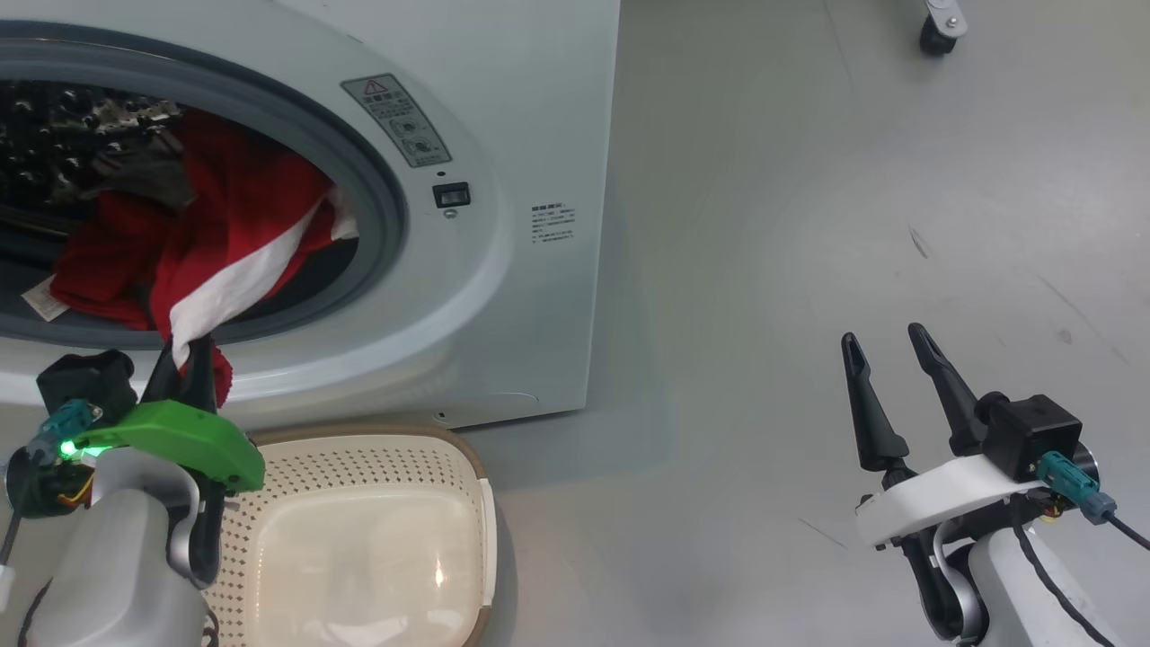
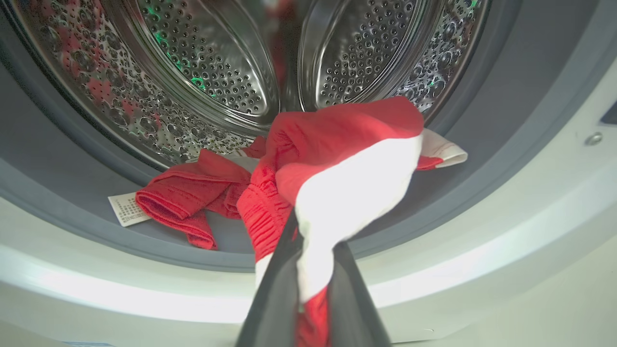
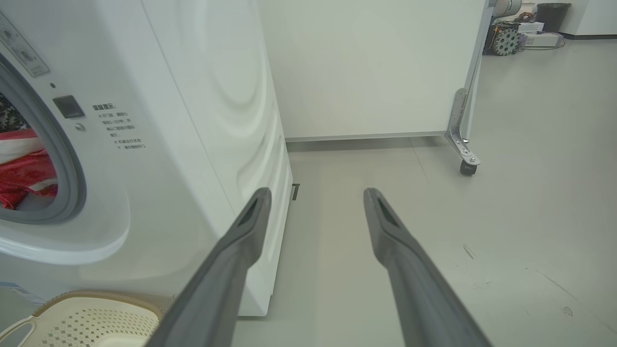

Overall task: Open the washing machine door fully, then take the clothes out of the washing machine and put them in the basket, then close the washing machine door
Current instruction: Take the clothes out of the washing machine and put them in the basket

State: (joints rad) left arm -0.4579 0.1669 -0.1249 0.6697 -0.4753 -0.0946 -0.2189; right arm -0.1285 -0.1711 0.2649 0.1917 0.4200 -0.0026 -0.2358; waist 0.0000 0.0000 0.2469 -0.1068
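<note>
The washing machine (image 1: 503, 108) stands at the left with its round opening uncovered, and its door is out of view. Red and white clothes (image 1: 225, 225) hang from the steel drum (image 2: 207, 62) over the grey rubber ring. My left gripper (image 1: 184, 359) is just below the opening, above the basket's far left corner. It is shut on a white and red fold of the clothes (image 2: 347, 144), between its fingertips (image 2: 313, 236). The cream basket (image 1: 467, 476) sits on the floor against the machine's front. My right gripper (image 1: 883, 335) stands open over bare floor to the right, holding nothing (image 3: 316, 193).
Grey floor (image 1: 809, 270) stretches to the right of the machine. A white panel on a caster wheel (image 3: 467, 166) stands behind, with a black bin (image 3: 552, 14) farther back. The same caster (image 1: 934, 36) shows at the top right of the head view.
</note>
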